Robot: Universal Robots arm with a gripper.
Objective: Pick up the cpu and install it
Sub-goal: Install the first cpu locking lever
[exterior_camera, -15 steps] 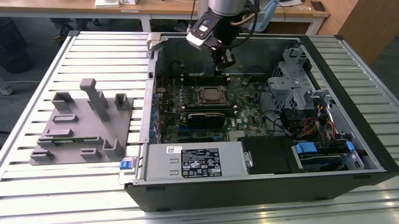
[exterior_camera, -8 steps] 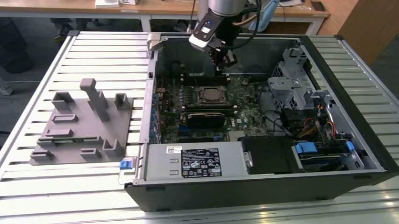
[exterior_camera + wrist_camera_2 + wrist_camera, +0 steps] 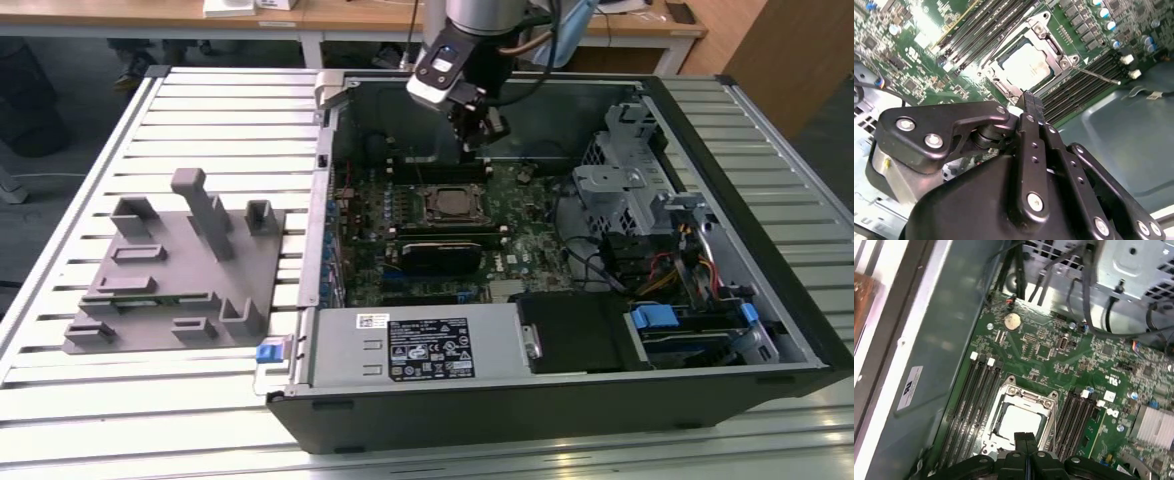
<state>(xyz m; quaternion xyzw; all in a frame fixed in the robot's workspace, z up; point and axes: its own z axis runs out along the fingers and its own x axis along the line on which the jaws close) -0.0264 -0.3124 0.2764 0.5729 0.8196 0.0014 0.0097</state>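
While the cpu (image 3: pixel 1021 422) lies in its socket (image 3: pixel 1026 392), the arm (image 3: pixel 474 25) points down above it — jaws together; nothing held.

Exterior view: computer case (image 3: pixel 561 400) fills centre and right of frame, with the fixture (image 3: pixel 167 270) beside it at left, both on the table (image 3: pixel 80 420). The cpu (image 3: pixel 451 203) sits in the motherboard (image 3: pixel 534 240) socket, and the gripper (image 3: pixel 477 140) is above it.

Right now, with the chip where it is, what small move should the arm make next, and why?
Probably a short, straight lift away. The cpu already lies in its socket, and the gripper hangs over the socket's edge, jaws shut on nothing.
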